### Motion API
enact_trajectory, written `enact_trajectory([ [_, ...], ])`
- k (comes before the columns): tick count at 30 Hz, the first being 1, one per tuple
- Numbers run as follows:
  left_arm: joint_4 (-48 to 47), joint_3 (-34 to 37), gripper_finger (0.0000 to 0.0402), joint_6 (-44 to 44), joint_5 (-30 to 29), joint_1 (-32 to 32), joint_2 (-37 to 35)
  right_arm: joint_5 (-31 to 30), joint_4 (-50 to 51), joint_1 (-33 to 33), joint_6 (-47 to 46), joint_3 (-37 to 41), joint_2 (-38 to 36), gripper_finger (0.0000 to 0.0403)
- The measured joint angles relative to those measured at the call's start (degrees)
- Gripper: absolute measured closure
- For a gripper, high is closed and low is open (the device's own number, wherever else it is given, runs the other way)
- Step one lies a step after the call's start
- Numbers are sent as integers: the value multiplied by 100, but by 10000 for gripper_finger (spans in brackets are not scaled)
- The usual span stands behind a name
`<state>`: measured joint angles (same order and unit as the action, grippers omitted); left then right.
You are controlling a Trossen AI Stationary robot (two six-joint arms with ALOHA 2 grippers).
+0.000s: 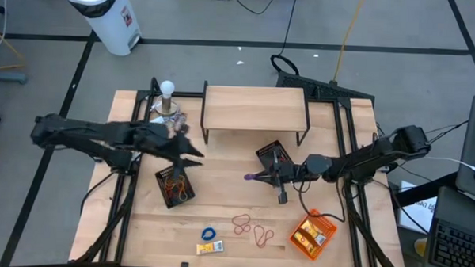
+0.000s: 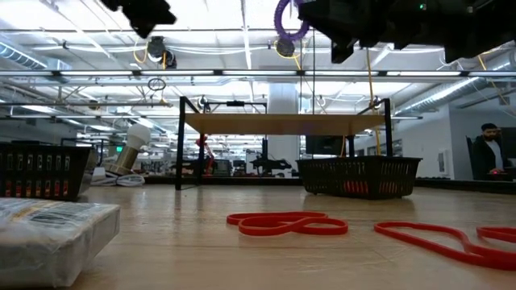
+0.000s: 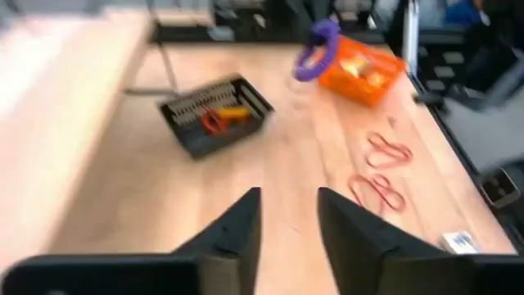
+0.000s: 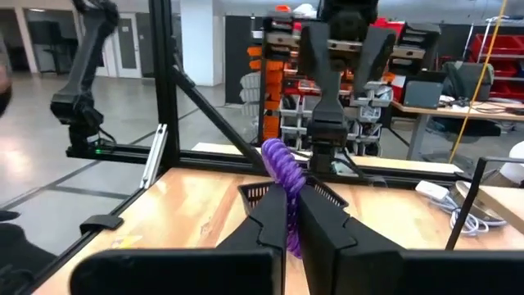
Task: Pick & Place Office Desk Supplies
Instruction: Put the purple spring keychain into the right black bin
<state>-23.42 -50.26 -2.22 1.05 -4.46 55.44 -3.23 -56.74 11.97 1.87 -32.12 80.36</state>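
Jaws of right gripper (image 4: 292, 215) pinched on coiled purple rubber band (image 4: 282, 168), lifted near a black mesh tray (image 1: 273, 156). Left gripper (image 3: 288, 215) parted, empty. Flat red loops (image 1: 242, 223) on wood table (image 1: 235, 197).

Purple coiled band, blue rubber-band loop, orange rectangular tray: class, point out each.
Purple coiled band (image 4: 282, 168): right wrist view, upper coil.
Blue rubber-band loop (image 1: 209, 234): high view, its rim.
Orange rectangular tray (image 1: 301, 239): high view, left wall.

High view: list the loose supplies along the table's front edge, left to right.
Blue rubber band → yellow-and-white packet → red rubber bands → orange tray.
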Motion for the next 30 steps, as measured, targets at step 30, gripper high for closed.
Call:
enact_trajectory([
  [30, 2720, 3615, 396, 399, -1819, -19, -2545, -126, 5099, -437, -564, 112, -5200, 398],
])
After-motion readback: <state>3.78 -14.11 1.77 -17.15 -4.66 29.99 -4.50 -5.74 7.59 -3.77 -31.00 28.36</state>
